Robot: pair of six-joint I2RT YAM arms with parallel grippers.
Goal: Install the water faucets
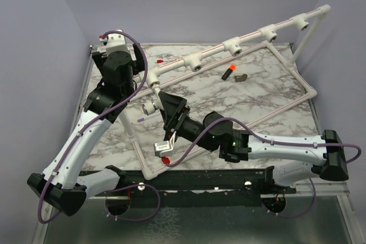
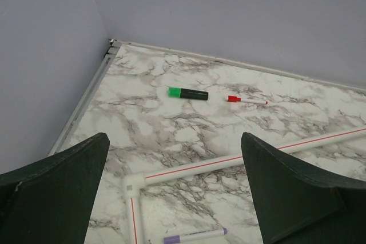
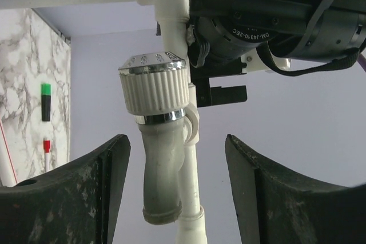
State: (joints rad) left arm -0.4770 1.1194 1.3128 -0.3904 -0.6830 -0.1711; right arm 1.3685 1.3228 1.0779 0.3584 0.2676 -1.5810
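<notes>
A water faucet (image 3: 157, 141) with a ribbed white round knob, chrome rings and a grey spout sits on the white pipe frame (image 3: 189, 198). It also shows in the top view (image 1: 150, 107). My right gripper (image 3: 176, 141) is open; the spout lies between its jaws, nearer the left one, touching neither. In the top view my right gripper (image 1: 164, 104) is at the frame's left end. My left gripper (image 2: 174, 141) is open and empty, high above the table's far left; in the top view it (image 1: 123, 74) is mostly hidden under its wrist.
The raised pipe (image 1: 240, 43) carries several tee sockets. A black stick with an orange tip (image 1: 229, 73) and a small grey piece (image 1: 241, 78) lie beside it. A green marker (image 2: 187, 93), red marker (image 2: 246, 100), purple marker (image 2: 194, 235) and pipe corner (image 2: 132, 186) lie below the left gripper.
</notes>
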